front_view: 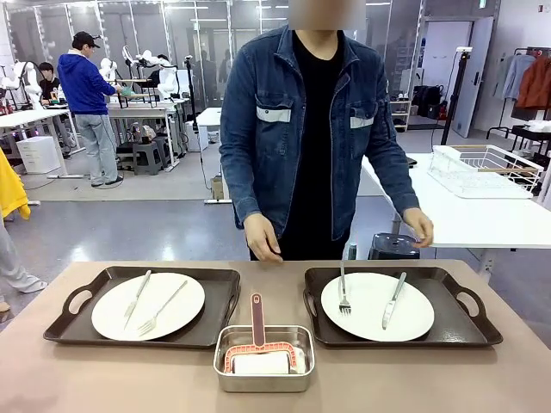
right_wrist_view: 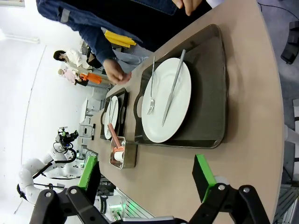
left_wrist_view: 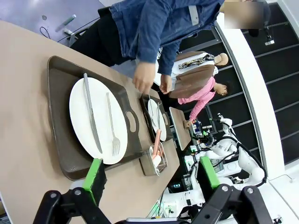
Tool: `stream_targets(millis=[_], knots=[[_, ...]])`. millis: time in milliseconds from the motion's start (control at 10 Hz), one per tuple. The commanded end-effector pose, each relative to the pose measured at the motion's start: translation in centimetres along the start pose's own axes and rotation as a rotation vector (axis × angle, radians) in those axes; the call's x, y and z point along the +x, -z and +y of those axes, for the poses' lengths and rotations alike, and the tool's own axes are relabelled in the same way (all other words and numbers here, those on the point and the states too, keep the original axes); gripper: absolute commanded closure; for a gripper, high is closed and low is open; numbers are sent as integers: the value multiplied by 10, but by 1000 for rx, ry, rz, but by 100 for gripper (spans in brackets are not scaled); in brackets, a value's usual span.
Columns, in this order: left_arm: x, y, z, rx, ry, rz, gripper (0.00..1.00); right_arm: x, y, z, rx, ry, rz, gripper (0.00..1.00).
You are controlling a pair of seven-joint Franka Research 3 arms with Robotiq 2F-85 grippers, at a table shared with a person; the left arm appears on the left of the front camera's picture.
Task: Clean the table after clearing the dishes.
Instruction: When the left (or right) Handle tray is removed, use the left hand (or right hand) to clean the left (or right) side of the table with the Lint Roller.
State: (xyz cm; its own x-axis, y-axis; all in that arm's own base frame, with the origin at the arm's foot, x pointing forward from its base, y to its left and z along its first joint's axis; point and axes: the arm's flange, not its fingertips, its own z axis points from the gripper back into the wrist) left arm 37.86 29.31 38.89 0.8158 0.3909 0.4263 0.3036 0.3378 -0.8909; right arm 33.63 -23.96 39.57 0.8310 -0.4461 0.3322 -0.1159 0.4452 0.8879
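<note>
Front view: matte beige-brown rectangular table [front_view: 482, 379] carries two dark brown handled trays, left tray [front_view: 222, 297] and right tray [front_view: 448, 288]. Round glossy white left plate [front_view: 185, 297] and right plate [front_view: 370, 323] each hold a metal fork and knife. Small rectangular steel pan [front_view: 263, 383] with pink-handled roller [front_view: 257, 323] sits between the trays, near edge. Wrist views: left gripper [left_wrist_view: 150, 173] and right gripper [right_wrist_view: 145, 170] above the tabletop, fingers spread wide, holding nothing.

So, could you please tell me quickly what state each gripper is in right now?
Left gripper: open, holding nothing.
Right gripper: open, holding nothing.
</note>
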Motion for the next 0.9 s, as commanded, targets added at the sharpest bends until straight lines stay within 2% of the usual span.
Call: stream_targets(millis=[0,800], knots=[[-2,-4,-1,-2,8,6,0,-3,-3,3,7,-17,5,0],[-2,-4,-1,-2,8,6,0,-3,-3,3,7,-17,5,0]])
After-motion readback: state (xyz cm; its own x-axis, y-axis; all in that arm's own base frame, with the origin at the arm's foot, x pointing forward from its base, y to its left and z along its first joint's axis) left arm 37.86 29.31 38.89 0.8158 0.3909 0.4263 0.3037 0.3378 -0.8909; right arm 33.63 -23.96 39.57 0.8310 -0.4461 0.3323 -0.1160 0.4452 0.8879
